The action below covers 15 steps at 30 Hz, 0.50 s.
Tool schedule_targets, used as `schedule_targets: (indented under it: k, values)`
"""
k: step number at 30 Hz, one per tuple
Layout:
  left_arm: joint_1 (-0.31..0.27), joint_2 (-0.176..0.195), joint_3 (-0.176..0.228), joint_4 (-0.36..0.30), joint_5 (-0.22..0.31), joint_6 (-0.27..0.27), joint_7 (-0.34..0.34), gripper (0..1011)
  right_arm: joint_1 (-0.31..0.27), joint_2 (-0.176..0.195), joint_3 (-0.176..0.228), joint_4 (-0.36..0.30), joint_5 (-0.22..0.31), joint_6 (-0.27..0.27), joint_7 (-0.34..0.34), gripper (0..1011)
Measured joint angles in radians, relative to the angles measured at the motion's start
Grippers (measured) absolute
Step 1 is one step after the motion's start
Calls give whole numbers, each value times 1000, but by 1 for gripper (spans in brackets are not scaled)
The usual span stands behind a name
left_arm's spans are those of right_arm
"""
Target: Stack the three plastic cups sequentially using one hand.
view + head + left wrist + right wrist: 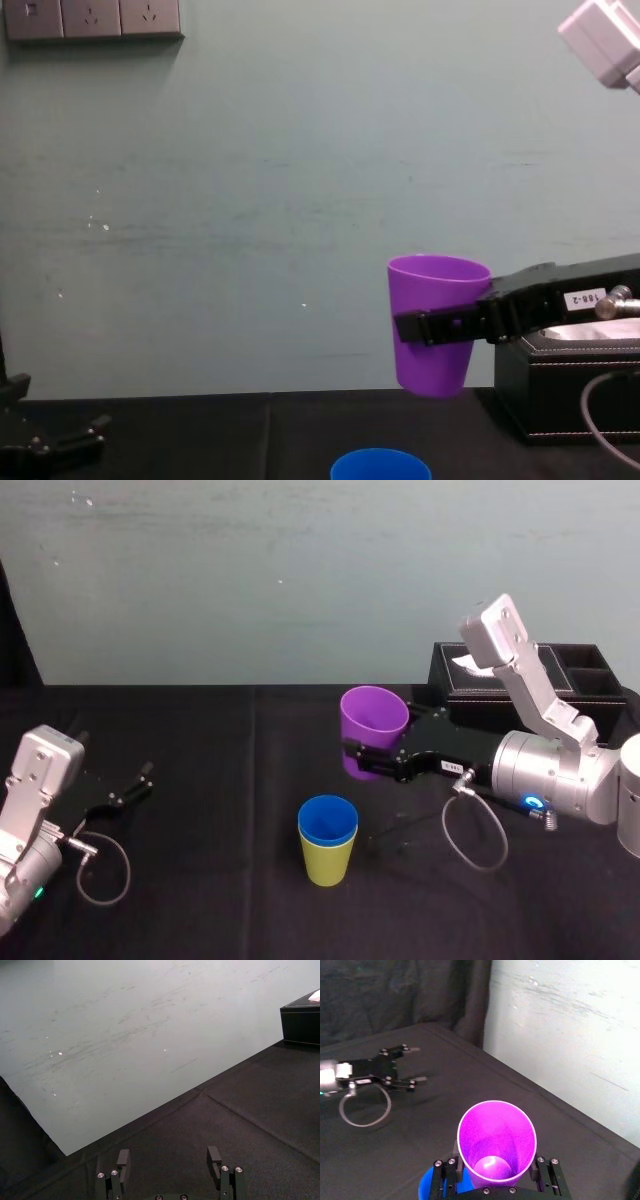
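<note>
Head view: we see the blue cup [328, 820] nested in the yellow-green cup [327, 862] mid-bench [200, 900]; the right gripper [362, 760] grips the empty purple cup [373, 720] aloft; the left gripper [169, 1155] sits spread wide.

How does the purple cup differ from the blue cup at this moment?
The purple cup is clamped in the right gripper and held off the table; the blue cup sits nested in the yellow-green cup on the table. The purple cup is alone; the blue cup is stacked. Both are upright, mouths up.
</note>
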Motion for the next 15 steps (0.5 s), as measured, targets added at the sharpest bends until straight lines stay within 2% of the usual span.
schedule_targets:
  k: [6,15]
  values:
    - [0,0,0,0,0,0,0,1000,-8,18,-18,-35,16,-1,9,723]
    - [0,0,0,0,0,0,0,1000,-14,33,-57,-48,31,-12,19,723]
